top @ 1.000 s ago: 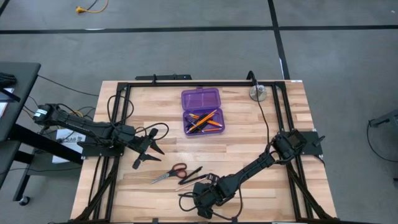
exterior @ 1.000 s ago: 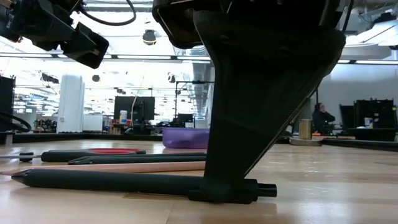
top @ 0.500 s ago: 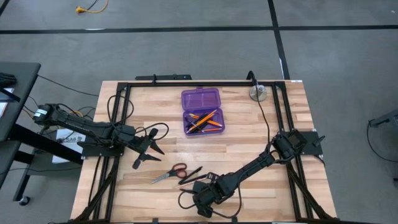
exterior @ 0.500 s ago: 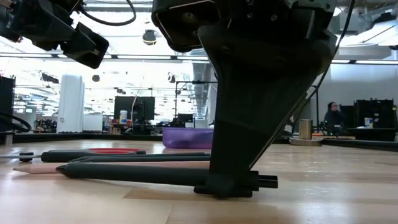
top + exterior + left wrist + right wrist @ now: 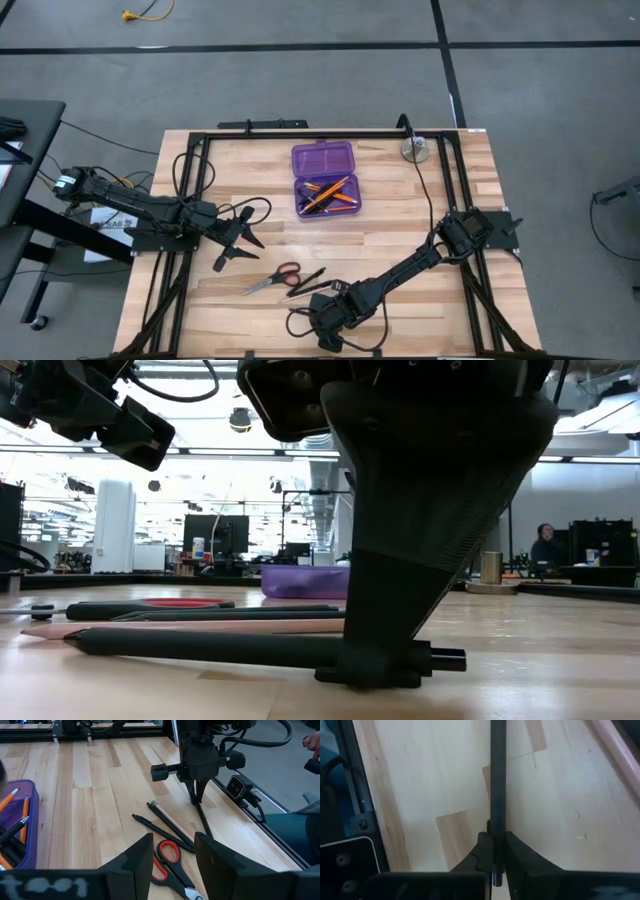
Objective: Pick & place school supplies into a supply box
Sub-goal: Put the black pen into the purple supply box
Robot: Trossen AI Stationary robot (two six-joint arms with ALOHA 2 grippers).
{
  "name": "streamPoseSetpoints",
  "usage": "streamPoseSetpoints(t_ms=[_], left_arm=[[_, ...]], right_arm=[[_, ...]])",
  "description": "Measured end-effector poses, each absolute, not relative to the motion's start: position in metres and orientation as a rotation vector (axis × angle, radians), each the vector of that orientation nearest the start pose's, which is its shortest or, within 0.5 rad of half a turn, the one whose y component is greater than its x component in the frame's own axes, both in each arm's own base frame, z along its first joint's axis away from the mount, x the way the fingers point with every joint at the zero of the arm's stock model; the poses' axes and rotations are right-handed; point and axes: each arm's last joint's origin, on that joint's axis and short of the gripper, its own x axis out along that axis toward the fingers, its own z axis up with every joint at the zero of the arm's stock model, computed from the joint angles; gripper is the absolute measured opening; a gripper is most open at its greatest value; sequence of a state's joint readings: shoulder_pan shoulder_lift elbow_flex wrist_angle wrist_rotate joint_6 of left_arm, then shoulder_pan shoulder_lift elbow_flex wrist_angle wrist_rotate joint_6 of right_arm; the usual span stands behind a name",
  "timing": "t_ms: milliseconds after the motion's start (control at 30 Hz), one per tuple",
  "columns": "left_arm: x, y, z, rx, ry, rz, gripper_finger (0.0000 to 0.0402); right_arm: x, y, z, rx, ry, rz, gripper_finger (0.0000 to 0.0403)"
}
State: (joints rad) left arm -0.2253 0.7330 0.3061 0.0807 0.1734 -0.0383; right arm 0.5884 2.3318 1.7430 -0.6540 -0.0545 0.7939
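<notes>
The right gripper [image 5: 385, 670] is pinched tight on a slim black pen [image 5: 210, 648], gripping it close to its butt end; in the low view the pen's tip is barely off the wood, if at all, so the lift looks only just begun. In the right wrist view the pen [image 5: 497, 795] runs straight out from between the 2 closed fingers [image 5: 480, 855]. Taking the supply box [image 5: 325, 180] as the landmark, this grasp sits well away from it, near the table's front edge. Next to the held pen lie 1 pale pencil [image 5: 172, 822], 2 more black pens [image 5: 160, 830] and the scissors [image 5: 167, 865], the scissors a little toward the left arm's side. The left gripper [image 5: 172, 857] hangs above the table off to the box's left, half open and holding nothing. The box stands open, its lid [image 5: 323, 158] folded back on the far side, and already holds several orange pencils [image 5: 330, 188] and dark pens. By my reading the job is past halfway: 5 items remain outside, 1 of them now in hand.
</notes>
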Motion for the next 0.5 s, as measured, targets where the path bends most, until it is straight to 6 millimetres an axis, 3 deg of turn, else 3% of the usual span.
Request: streamPoseSetpoints(t_ms=[500], left_arm=[[0.157,-0.041,0.201,-0.028,0.356,-0.388,0.0131]], right_arm=[[0.389,0.273,0.149,0.247,1.413,0.038,0.0003]])
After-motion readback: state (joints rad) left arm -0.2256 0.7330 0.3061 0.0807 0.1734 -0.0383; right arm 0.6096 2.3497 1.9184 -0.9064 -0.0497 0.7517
